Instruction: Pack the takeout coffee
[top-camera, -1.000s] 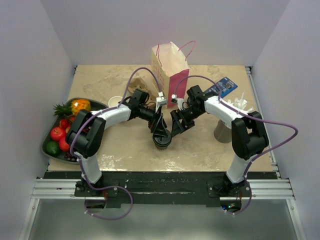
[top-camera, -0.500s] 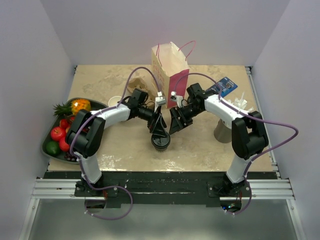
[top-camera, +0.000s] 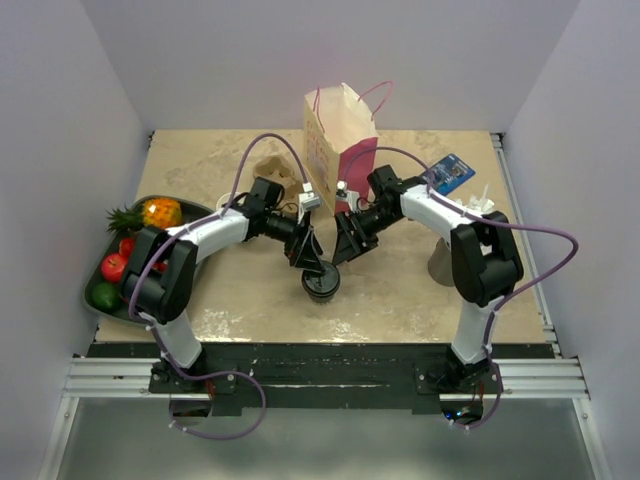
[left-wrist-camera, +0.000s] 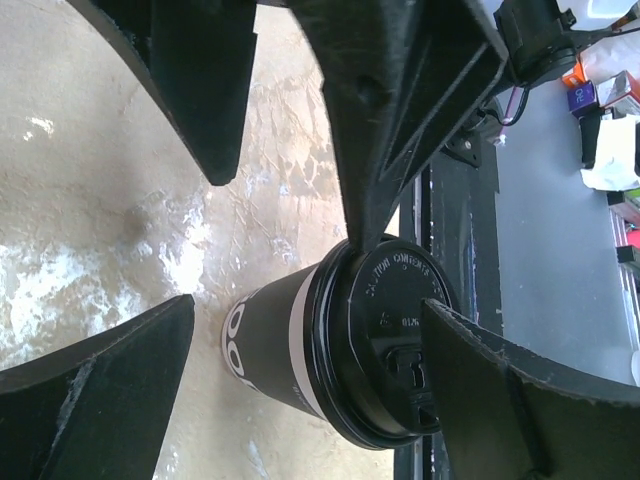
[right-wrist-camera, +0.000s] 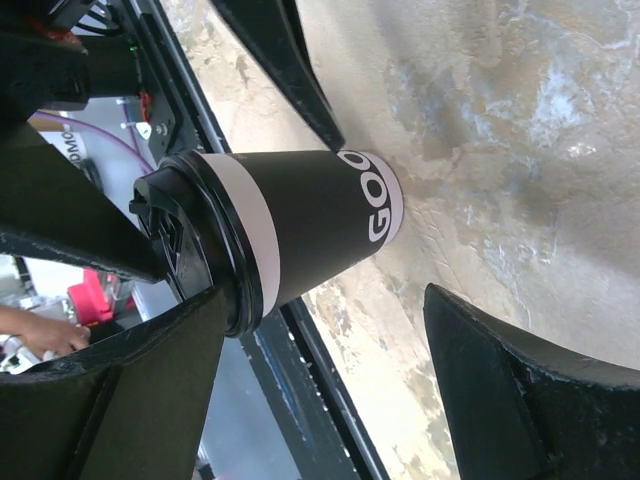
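The takeout coffee (top-camera: 321, 284) stands upright on the mottled beige surface (top-camera: 230, 295), close to the front edge and roughly midway between the two arms. Its round black lid (left-wrist-camera: 385, 335) is pressed on. The wrist views show a dark wall with a white band under the rim, another at the foot, and white lettering that begins "GOO".

The left pincer (top-camera: 307, 254) hangs just behind and to the left of the cup, its jaws spread wide and holding nothing. The right pincer (top-camera: 346, 243) hangs just behind and to the right, its jaws likewise parted and empty, so the two tilt toward each other above the cup.

From the left wrist, the cup sits low in the gap between that arm's fingers (left-wrist-camera: 100, 390). The tip of one finger of the other pincer comes down to the edge of the lid, though whether it actually touches cannot be told. From the right wrist, the cup lies between that arm's own fingers (right-wrist-camera: 520, 400), with bare surface showing on the far side.

Behind the arms, a pale paper bag (top-camera: 338, 140) with a pink side panel and pink cord handles stands upright with its mouth open. A dark tray (top-camera: 192, 209) of fruit sits at the left edge. A grey cup (top-camera: 442, 264) and a blue packet (top-camera: 453, 172) lie to the right.
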